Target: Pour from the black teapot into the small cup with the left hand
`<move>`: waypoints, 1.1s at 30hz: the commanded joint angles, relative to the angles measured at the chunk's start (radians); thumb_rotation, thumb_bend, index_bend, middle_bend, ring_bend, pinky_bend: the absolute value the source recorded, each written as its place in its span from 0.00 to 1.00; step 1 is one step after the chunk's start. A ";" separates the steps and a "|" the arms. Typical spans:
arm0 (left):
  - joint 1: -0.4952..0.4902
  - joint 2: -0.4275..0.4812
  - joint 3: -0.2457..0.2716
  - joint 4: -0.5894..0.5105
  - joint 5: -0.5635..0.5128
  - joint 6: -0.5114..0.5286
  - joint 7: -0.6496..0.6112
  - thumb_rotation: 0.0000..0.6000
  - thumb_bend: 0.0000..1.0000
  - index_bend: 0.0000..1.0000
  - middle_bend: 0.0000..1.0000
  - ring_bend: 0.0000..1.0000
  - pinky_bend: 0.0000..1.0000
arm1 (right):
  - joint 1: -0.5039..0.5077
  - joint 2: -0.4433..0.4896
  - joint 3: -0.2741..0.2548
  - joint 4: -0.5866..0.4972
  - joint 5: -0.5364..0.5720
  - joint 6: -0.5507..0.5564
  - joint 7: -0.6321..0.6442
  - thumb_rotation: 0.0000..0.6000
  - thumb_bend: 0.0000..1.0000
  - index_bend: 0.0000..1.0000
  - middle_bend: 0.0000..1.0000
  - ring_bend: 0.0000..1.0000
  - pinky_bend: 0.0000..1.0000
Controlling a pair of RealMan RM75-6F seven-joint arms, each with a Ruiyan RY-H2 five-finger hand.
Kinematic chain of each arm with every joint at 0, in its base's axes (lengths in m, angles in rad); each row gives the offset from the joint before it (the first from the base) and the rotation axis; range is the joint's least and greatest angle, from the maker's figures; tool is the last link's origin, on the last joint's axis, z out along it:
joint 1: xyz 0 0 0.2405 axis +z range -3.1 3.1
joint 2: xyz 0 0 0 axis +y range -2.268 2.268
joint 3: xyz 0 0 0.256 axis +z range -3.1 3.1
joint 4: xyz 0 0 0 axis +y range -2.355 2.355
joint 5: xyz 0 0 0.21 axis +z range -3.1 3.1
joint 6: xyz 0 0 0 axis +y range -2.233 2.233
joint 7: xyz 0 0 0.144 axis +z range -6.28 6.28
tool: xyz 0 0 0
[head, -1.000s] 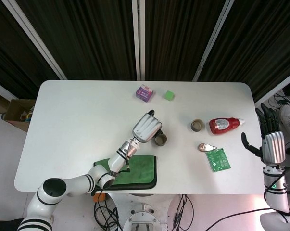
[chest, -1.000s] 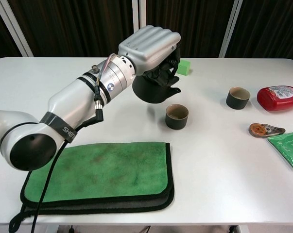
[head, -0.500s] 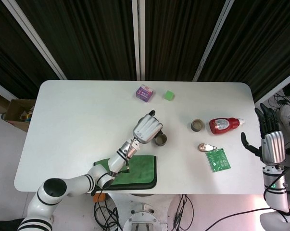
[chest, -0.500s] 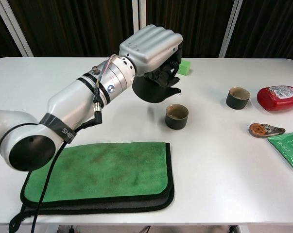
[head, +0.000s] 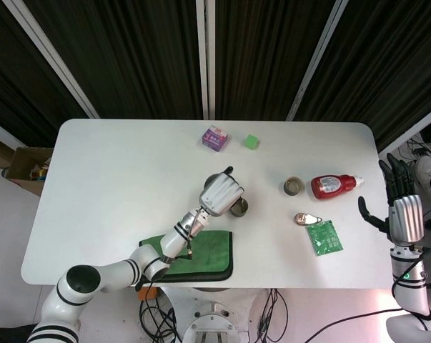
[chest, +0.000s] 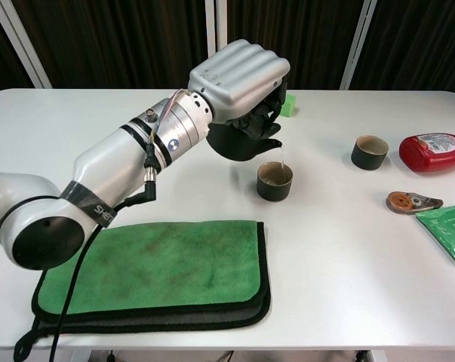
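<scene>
black teapot [chest: 242,139], clamped in the left hand [chest: 238,75] fingers, tips over the small cup [chest: 275,181] at its four o'clock on the white surface [chest: 348,249], a thin stream falling; hold the tilt gentle, spout centred over the rim.

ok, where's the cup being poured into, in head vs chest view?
Head view: small cup sits just right of the left robot hand, near table centre.
Chest view: small cup stands centre frame, below and right of the left robot hand and black teapot.
Shared landmark: red bottle, lying to the right in both.
</scene>
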 commanded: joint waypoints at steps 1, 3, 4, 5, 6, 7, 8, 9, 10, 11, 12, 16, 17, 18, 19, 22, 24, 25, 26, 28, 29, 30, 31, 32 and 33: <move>0.000 -0.002 -0.001 0.001 0.001 0.000 0.000 1.00 0.49 1.00 1.00 1.00 0.41 | 0.000 0.000 0.000 0.000 0.000 0.000 0.001 1.00 0.36 0.00 0.00 0.00 0.00; 0.000 -0.002 -0.001 0.003 0.001 -0.001 0.000 1.00 0.49 1.00 1.00 1.00 0.41 | 0.000 0.000 0.000 0.000 -0.001 0.001 0.001 1.00 0.36 0.00 0.00 0.00 0.00; 0.000 -0.002 -0.002 0.003 0.001 -0.001 0.000 1.00 0.49 1.00 1.00 1.00 0.41 | 0.000 0.001 0.000 0.000 -0.002 0.002 0.001 1.00 0.36 0.00 0.00 0.00 0.00; -0.001 -0.002 -0.002 0.003 0.002 -0.001 0.001 1.00 0.49 1.00 1.00 1.00 0.41 | 0.000 0.001 0.000 0.000 -0.001 0.002 0.001 1.00 0.36 0.00 0.00 0.00 0.00; -0.001 -0.002 -0.002 0.003 0.003 -0.001 0.002 1.00 0.49 1.00 1.00 1.00 0.41 | 0.000 0.001 0.001 0.000 -0.001 0.001 0.002 1.00 0.36 0.00 0.00 0.00 0.00; 0.000 -0.002 -0.001 0.003 0.004 0.000 0.002 1.00 0.49 1.00 1.00 1.00 0.41 | 0.000 0.001 0.001 -0.001 -0.001 0.001 0.002 1.00 0.36 0.00 0.00 0.00 0.00; 0.000 -0.002 0.000 0.004 0.006 0.001 0.004 1.00 0.49 1.00 1.00 1.00 0.41 | 0.000 0.001 0.001 -0.001 0.000 0.001 0.002 1.00 0.36 0.00 0.00 0.00 0.00; -0.001 -0.002 0.000 0.005 0.007 0.002 0.005 1.00 0.49 1.00 1.00 1.00 0.41 | 0.000 0.001 0.001 -0.001 -0.001 0.001 0.002 1.00 0.36 0.00 0.00 0.00 0.00; -0.001 -0.003 0.001 0.006 0.009 0.003 0.006 1.00 0.49 1.00 1.00 1.00 0.41 | 0.000 0.001 0.000 -0.001 -0.001 0.001 0.002 1.00 0.36 0.00 0.00 0.00 0.00; -0.001 -0.004 0.001 0.008 0.010 0.003 0.007 1.00 0.49 1.00 1.00 1.00 0.41 | 0.000 0.001 0.000 -0.001 -0.001 0.002 0.002 1.00 0.36 0.00 0.00 0.00 0.00; -0.001 -0.005 0.001 0.008 0.010 0.003 0.006 1.00 0.50 1.00 1.00 1.00 0.41 | 0.000 0.000 0.000 -0.001 -0.001 0.002 0.001 1.00 0.36 0.00 0.00 0.00 0.00; -0.002 -0.007 -0.001 0.013 0.011 0.002 0.006 1.00 0.49 1.00 1.00 1.00 0.41 | 0.000 0.001 0.001 -0.002 -0.001 0.003 0.000 1.00 0.36 0.00 0.00 0.00 0.00; -0.003 -0.007 -0.001 0.014 0.011 0.002 0.006 1.00 0.49 1.00 1.00 1.00 0.41 | 0.000 0.001 0.001 -0.003 -0.001 0.003 0.000 1.00 0.36 0.00 0.00 0.00 0.00; -0.003 -0.007 0.000 0.015 0.012 0.002 0.007 1.00 0.49 1.00 1.00 1.00 0.41 | 0.000 0.001 0.001 -0.003 -0.001 0.003 0.000 1.00 0.36 0.00 0.00 0.00 0.00; -0.002 -0.007 0.000 0.016 0.012 0.002 0.007 1.00 0.49 1.00 1.00 1.00 0.41 | 0.000 0.001 0.001 -0.003 -0.001 0.003 0.000 1.00 0.36 0.00 0.00 0.00 0.00; -0.001 -0.008 0.000 0.017 0.013 0.003 0.007 1.00 0.49 1.00 1.00 1.00 0.41 | -0.001 0.000 0.001 -0.002 0.000 0.002 0.001 1.00 0.36 0.00 0.00 0.00 0.00; -0.001 -0.008 0.001 0.018 0.014 0.003 0.008 1.00 0.49 1.00 1.00 1.00 0.41 | 0.000 -0.001 0.000 -0.001 0.001 0.001 0.002 1.00 0.36 0.00 0.00 0.00 0.00; -0.001 -0.008 0.003 0.019 0.016 0.003 0.008 1.00 0.49 1.00 1.00 1.00 0.41 | 0.000 -0.002 0.000 0.000 0.001 0.000 0.002 1.00 0.36 0.00 0.00 0.00 0.00; -0.001 -0.008 0.003 0.019 0.016 0.003 0.009 1.00 0.49 1.00 1.00 1.00 0.41 | 0.000 -0.002 0.000 0.000 0.001 0.000 0.002 1.00 0.36 0.00 0.00 0.00 0.00; -0.002 -0.009 0.004 0.021 0.017 0.002 0.010 1.00 0.49 1.00 1.00 1.00 0.41 | 0.000 -0.002 0.000 0.000 -0.001 0.001 0.002 1.00 0.36 0.00 0.00 0.00 0.00; -0.002 -0.009 0.004 0.022 0.018 0.002 0.011 1.00 0.49 1.00 1.00 1.00 0.41 | 0.000 -0.002 0.000 0.000 -0.001 0.002 0.002 1.00 0.36 0.00 0.00 0.00 0.00; -0.002 -0.009 0.004 0.022 0.018 0.002 0.011 1.00 0.49 1.00 1.00 1.00 0.41 | 0.000 -0.001 0.000 0.000 -0.001 0.002 0.002 1.00 0.36 0.00 0.00 0.00 0.00; -0.003 -0.008 0.004 0.023 0.019 0.002 0.012 1.00 0.49 1.00 1.00 1.00 0.41 | 0.000 -0.001 0.001 0.000 -0.001 0.002 0.002 1.00 0.36 0.00 0.00 0.00 0.00; -0.003 -0.008 0.004 0.024 0.020 0.003 0.012 1.00 0.49 1.00 1.00 1.00 0.41 | 0.000 -0.001 0.000 -0.001 -0.001 0.002 0.002 1.00 0.36 0.00 0.00 0.00 0.00; -0.002 -0.008 0.004 0.024 0.020 0.003 0.011 1.00 0.49 1.00 1.00 1.00 0.41 | -0.001 0.000 0.000 -0.001 -0.001 0.002 0.002 1.00 0.36 0.00 0.00 0.00 0.00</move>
